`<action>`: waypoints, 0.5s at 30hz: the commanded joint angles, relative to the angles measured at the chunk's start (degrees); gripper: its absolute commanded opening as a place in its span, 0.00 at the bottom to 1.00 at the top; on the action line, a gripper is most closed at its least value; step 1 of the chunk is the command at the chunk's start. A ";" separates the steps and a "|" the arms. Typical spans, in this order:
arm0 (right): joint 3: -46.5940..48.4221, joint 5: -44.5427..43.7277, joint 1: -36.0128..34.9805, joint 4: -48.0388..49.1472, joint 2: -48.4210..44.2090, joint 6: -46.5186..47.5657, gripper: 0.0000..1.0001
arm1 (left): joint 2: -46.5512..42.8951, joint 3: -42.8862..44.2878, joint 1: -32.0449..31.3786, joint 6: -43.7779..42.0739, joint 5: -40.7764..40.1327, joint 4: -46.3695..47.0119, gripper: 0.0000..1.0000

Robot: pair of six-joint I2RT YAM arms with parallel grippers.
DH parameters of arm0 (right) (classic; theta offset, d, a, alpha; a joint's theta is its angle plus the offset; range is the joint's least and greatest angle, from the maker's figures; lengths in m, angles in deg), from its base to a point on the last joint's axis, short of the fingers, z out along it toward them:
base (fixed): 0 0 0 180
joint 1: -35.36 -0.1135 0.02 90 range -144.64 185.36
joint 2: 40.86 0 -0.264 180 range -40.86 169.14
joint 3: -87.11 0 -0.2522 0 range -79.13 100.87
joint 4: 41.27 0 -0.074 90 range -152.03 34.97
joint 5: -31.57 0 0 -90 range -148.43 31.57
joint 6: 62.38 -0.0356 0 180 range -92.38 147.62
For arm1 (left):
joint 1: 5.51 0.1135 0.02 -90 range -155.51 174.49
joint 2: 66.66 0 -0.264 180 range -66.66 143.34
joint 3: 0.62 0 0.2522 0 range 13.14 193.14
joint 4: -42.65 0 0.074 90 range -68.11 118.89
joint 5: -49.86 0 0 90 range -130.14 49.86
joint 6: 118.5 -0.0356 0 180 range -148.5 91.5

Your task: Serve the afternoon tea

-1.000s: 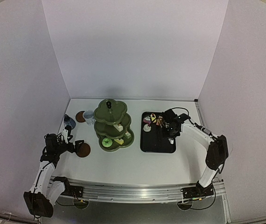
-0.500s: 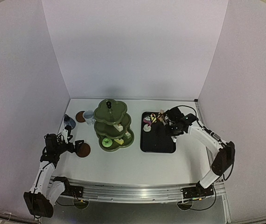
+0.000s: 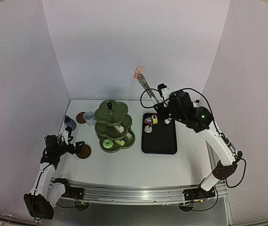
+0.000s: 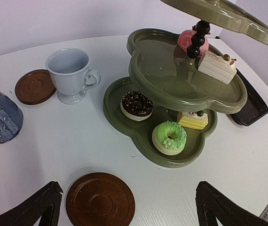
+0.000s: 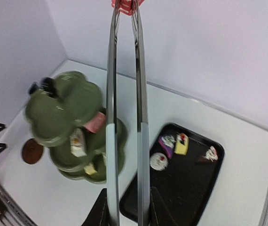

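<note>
- Right gripper (image 5: 127, 209) of mine is clenched on the handle end of the tongs (image 5: 111, 117), fingers pressing both metal arms together.
- Between the tong tips sits a pink cake (image 3: 137, 72), held high in the air, above the level of the stand (image 3: 106, 111) and in front of the back wall.
- Below it the black tray (image 3: 162, 141) carries four small cakes at its far end: a purple one (image 5: 167, 141), a yellow one (image 5: 181, 143), a round white one (image 5: 160, 161) and a brown pointed one (image 5: 210, 154).
- My left gripper (image 4: 127, 188) is spread wide and holds nothing; it hangs low over the near coaster (image 4: 100, 201) on the table (image 4: 77, 146).
- The stand's bottom tier has a chocolate doughnut (image 4: 136, 104), a green doughnut (image 4: 169, 137) and a yellow slice (image 4: 193, 120).
- Its middle tier has a white slice (image 4: 217, 67) and a pink roll (image 4: 190, 41) by the centre post.
- The white mug (image 4: 70, 70) stands upright left of the stand, just beside the far coaster (image 4: 34, 86) and not on it.
- The blue-grey pot (image 4: 0, 115) sits on the table at the left edge, near that coaster.
</note>
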 commanded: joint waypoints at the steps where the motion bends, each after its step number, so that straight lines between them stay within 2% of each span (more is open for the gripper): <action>1: 9.47 3.80 -8.26 4.09 7.44 10.39 0.00 | -1.12 1.38 0.38 0.83 -0.22 1.08 1.00; 7: 16.77 9.14 -16.66 4.30 15.91 17.92 0.00 | -1.54 2.19 1.10 1.75 -2.42 0.64 1.00; 15: 10.89 9.68 -22.44 3.82 16.80 20.80 0.00 | -1.43 2.04 1.98 2.13 -6.83 1.34 1.00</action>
